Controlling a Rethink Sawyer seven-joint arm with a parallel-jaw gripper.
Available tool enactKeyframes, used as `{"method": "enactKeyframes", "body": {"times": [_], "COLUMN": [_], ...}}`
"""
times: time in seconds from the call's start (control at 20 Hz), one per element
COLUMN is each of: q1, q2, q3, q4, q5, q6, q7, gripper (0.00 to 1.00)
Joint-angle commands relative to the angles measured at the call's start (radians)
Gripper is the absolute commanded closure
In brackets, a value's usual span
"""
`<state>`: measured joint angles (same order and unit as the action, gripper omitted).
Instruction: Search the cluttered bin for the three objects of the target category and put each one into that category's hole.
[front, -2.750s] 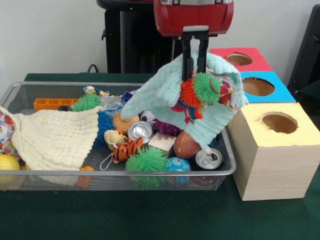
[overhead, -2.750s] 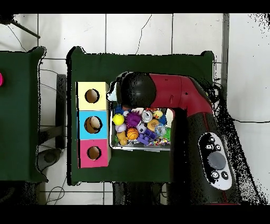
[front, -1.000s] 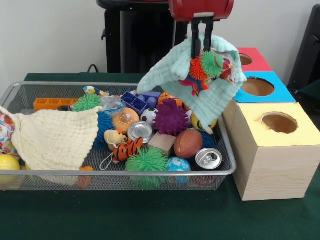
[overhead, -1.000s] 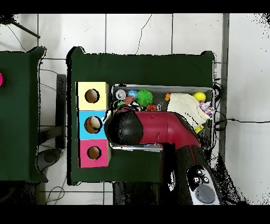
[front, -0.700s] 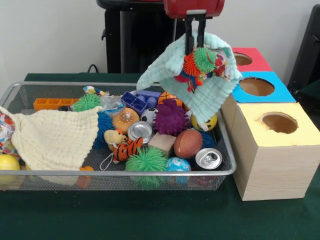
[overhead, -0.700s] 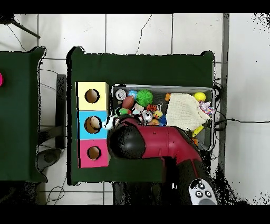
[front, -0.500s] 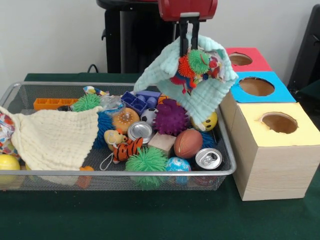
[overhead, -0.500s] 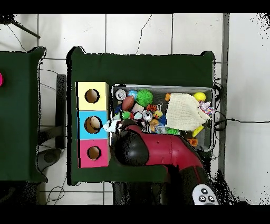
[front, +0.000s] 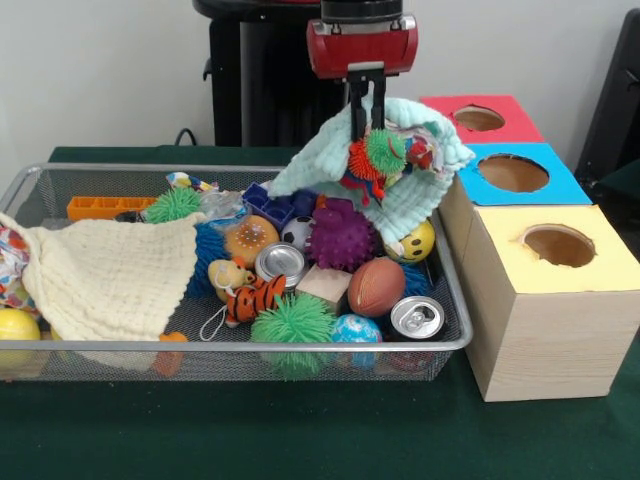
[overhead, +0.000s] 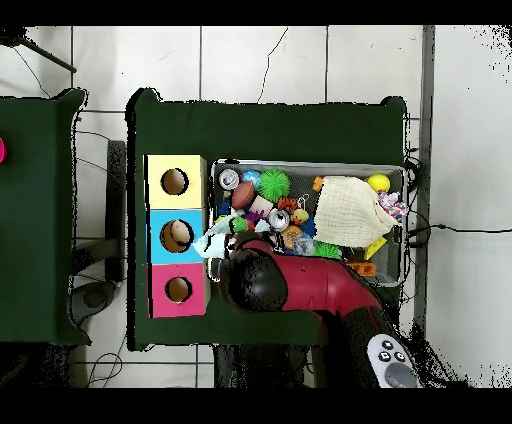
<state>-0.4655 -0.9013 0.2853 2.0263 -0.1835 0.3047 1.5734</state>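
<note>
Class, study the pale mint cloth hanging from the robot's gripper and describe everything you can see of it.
The mint cloth looks soft, with a quilted, crinkled weave. The gripper pinches it near its top, so it hangs draped and bunched above the right end of the wire bin. Orange and green spiky toys cling to its front. Its lower edge reaches the yellow smiley ball.

Illumination is even, diffuse and moderately bright in both views. Shadows are soft, falling beneath the wire bin (front: 240, 345) and beside the boxes. A silver can top (front: 417, 316) shows mild glare. Front-view focus is adequate; fine overhead detail is indistinct.
</note>
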Motion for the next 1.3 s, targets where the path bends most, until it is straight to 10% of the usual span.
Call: {"method": "enactKeyframes", "body": {"times": [0.05,1.3], "q1": [0.011,-0.017], "q2": [0.069,0.15], "q3": [0.034,0.053], "q4": [-0.118,-0.092], "q5": [-0.001,-0.011], "q6": [0.097,-0.001], "q7": [0.057,0.08], "gripper": [1.0,1.0]}}
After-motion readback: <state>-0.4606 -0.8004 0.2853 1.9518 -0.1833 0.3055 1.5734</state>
